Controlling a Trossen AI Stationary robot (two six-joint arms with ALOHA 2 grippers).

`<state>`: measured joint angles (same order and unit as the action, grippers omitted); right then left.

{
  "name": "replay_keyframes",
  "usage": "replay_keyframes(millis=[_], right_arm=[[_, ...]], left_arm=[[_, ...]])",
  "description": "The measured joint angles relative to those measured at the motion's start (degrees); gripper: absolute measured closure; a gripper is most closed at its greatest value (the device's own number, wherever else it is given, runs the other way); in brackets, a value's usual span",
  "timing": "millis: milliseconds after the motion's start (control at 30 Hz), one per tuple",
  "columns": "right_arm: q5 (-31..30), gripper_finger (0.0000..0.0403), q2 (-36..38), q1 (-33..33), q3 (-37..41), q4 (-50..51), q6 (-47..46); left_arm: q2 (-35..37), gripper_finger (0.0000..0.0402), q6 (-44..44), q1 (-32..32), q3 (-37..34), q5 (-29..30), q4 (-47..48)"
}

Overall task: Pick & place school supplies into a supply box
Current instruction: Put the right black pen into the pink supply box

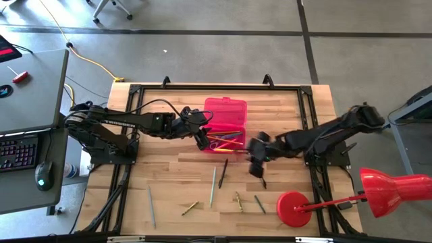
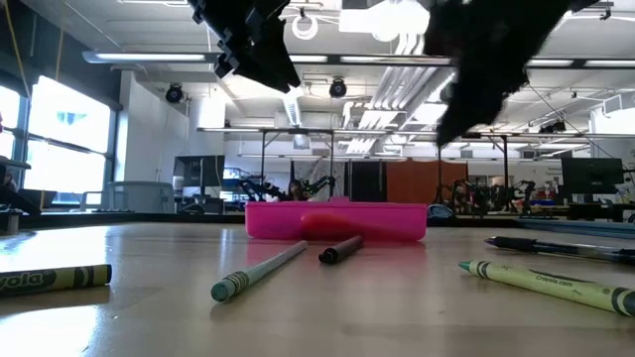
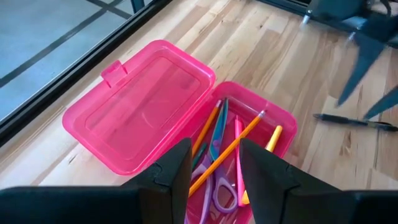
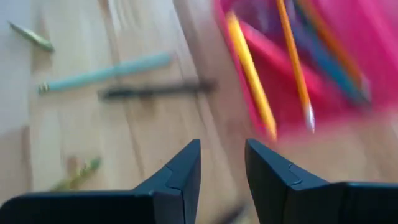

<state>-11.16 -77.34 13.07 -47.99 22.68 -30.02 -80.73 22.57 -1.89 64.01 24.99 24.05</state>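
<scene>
Left gripper's dark fingers [image 3: 180, 171] — parted, nothing between them — hang over the open translucent pink plastic supply box [image 3: 140, 109]; orange pencils [image 3: 227, 155] and purple-handled scissors [image 3: 214, 190] lie inside, partly hidden. Right gripper [image 4: 222, 165], parted and empty, sits beside the box — its view blurred.

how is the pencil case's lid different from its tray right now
The lid lies flat and empty, flipped open toward the table's far edge, with a small latch tab on its outer rim. The tray sits nearer the loose pencils and holds orange pencils, a yellow one and purple-handled scissors. Both are the same translucent pink plastic, joined along one long side.
</scene>
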Motion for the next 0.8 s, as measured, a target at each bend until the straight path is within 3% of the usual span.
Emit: replay_keyframes(millis=[167,300,500,800], right_arm=[[-5.4,0.0300,0.4,6.8,0.0,14.6,-16.7],[-7.2,0.0300,-3.3,10.6,0.0,17.3,-25.1],[-7.4,0.0300,-9.6,12.5,0.0,11.8,-25.5],[-6.5,0.0300,-14.9,10.0,0.0,9.6,-25.7]], left_arm=[[0.0,0.0236,0.2,0.0,0.0,0.0,-0.2],[0.0,0.0236,0.2,0.0,0.0,0.0,-0.2],[0.0,0.0236,0.2,0.0,0.0,0.0,-0.4],[0.0,0.0236,0.2,0.0,0.0,0.0,-0.4]])
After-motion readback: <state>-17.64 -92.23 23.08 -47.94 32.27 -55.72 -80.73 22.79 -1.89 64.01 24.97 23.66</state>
